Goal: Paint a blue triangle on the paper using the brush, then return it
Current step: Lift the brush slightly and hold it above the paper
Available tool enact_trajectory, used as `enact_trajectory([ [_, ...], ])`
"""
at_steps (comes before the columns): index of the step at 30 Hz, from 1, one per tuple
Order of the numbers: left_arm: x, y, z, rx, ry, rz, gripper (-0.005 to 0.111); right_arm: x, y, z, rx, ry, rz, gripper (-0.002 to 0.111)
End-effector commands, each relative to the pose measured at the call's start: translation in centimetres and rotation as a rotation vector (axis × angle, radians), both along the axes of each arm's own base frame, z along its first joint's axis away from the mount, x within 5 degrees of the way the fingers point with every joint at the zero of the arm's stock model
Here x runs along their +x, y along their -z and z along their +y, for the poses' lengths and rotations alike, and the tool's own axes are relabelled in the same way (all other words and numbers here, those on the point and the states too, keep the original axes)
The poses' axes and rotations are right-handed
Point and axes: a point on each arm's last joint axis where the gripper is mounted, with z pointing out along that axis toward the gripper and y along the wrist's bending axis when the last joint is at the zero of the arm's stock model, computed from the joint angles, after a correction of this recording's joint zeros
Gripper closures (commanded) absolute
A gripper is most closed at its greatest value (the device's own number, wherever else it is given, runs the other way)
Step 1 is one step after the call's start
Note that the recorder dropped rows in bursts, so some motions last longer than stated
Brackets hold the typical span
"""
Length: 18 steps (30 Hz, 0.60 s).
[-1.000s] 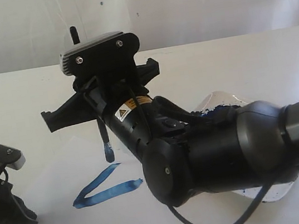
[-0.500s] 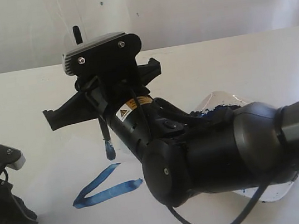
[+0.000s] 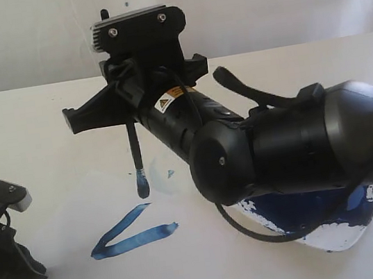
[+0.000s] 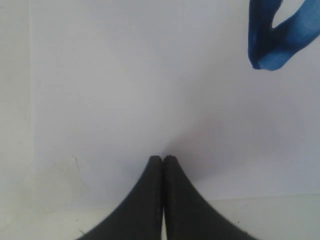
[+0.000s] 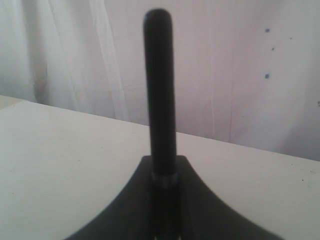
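My right gripper [image 3: 128, 113] is shut on the brush [image 3: 136, 154], a thin black handle that hangs almost upright. Its blue-stained tip [image 3: 142, 184] sits just beyond the upper end of the blue triangle [image 3: 129, 236]. The triangle shows as two thick blue strokes joined at a left corner on the paper [image 3: 71, 213]. In the right wrist view the handle [image 5: 160, 90] rises between the jaws of that gripper [image 5: 165, 167]. My left gripper [image 4: 163, 159] is shut and empty above the paper [image 4: 150, 75], with the blue corner [image 4: 275, 42] off to one side. It rests at the table's front left [image 3: 6, 250].
A white palette [image 3: 342, 239] with a dark navy paint pool [image 3: 302, 210] lies under my right arm's forearm at the front right. A faint blue smudge [image 3: 170, 173] marks the paper near the brush tip. A white curtain backs the table.
My right arm has lifted and swung back, uncovering the palette's paint. The brush has moved slightly right and stands more upright. The left arm has not moved.
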Motion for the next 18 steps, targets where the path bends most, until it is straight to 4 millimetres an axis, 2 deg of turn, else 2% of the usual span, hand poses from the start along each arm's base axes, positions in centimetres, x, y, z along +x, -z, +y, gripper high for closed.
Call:
enact_trajectory([
  [1, -0.4, 0.1, -0.2, -0.017, 0.004, 0.030, 0.107, 0.1, -0.4, 0.0, 0.001, -0.011, 0.006, 0.108],
  [10, -0.4, 0.1, -0.2, -0.017, 0.004, 0.030, 0.107, 0.4, 1.0, 0.5, 0.016, -0.006, 0.050, 0.108],
  [18, -0.4, 0.1, -0.2, -0.017, 0.004, 0.030, 0.107, 0.5, 0.6, 0.3, 0.046, 0.019, 0.012, 0.108],
])
